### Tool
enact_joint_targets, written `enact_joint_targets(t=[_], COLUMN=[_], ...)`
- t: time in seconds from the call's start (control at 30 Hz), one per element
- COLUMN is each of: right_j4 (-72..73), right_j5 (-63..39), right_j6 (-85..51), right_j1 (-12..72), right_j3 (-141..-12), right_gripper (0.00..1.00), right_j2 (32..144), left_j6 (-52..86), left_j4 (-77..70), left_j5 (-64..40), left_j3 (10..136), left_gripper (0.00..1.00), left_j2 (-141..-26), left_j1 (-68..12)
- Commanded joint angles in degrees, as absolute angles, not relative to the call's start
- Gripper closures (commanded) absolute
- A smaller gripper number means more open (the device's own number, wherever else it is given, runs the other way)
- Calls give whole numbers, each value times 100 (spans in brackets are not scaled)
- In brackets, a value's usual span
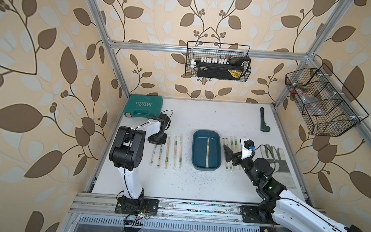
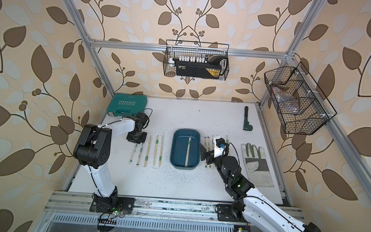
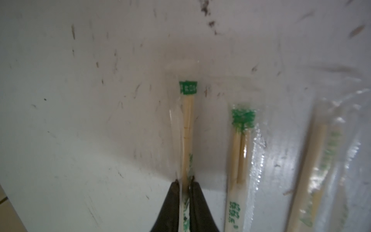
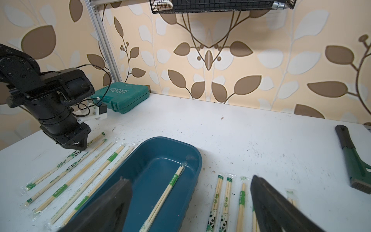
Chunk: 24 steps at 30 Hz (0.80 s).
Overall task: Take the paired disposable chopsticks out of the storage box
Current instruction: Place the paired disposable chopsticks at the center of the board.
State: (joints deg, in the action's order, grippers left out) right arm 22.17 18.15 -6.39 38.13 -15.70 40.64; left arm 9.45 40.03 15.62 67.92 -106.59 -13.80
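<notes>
The dark teal storage box (image 1: 194, 152) (image 4: 192, 158) stands mid-table with one pair of the paired disposable chopsticks (image 1: 207, 152) (image 4: 166, 192) lying inside. Several more sleeved pairs lie on the table left of the box (image 1: 167, 151) and right of it (image 1: 231, 143). My left gripper (image 3: 183, 180) (image 4: 80, 145) points down at the leftmost pair (image 3: 187, 124). Its jaws are narrowly open on either side of that pair, which lies on the table. My right gripper (image 4: 189, 178) (image 1: 229, 155) hovers wide open and empty at the box's right wall.
A green tool case (image 1: 144, 106) sits at the back left. A green-and-black hand tool (image 1: 263, 123) lies at the back right, and a work glove (image 1: 277, 158) lies right of the right arm. Wire baskets (image 1: 217, 61) (image 1: 322, 102) hang on the frame.
</notes>
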Motion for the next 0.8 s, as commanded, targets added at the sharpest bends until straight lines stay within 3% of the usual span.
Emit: enact_joint_targets(t=[0.0,0.1,0.17,0.3,0.47,0.63,0.77], right_j4=[2318,2326,2317,2208,1729,1818,1828], right_j5=[1763,1756,1771,1836,2460,2779,3135], right_j6=[-683,-677,-661,-650,-759,-791,-835], right_j1=[3832,3832,3832,3832,3832,3841,3841], right_j3=[-1691,-1689,-1703,-1727,-1885,-1648,-1453], right_gripper=[5,5,5,5,5,8,8], right_j2=[4069,4087,4090,3993,3825,3437,3046], left_j6=[1169,1208,1277,1416,1768,2235,2526], left_j4=[4267,4450,4679,5333,5548,5020,5127], left_j5=[1371,1455,1589,1938,1734,651,537], left_j3=[6904,7073,7273,7944,8953,9645,10287], left_gripper=[79,58,51,51,44,41,41], left_j2=[-10524,-10331,-10192,-9862,-9783,-10499,-11378], left_j1=[-1327,-1327,-1351,-1753,-3054,-3948,-4449])
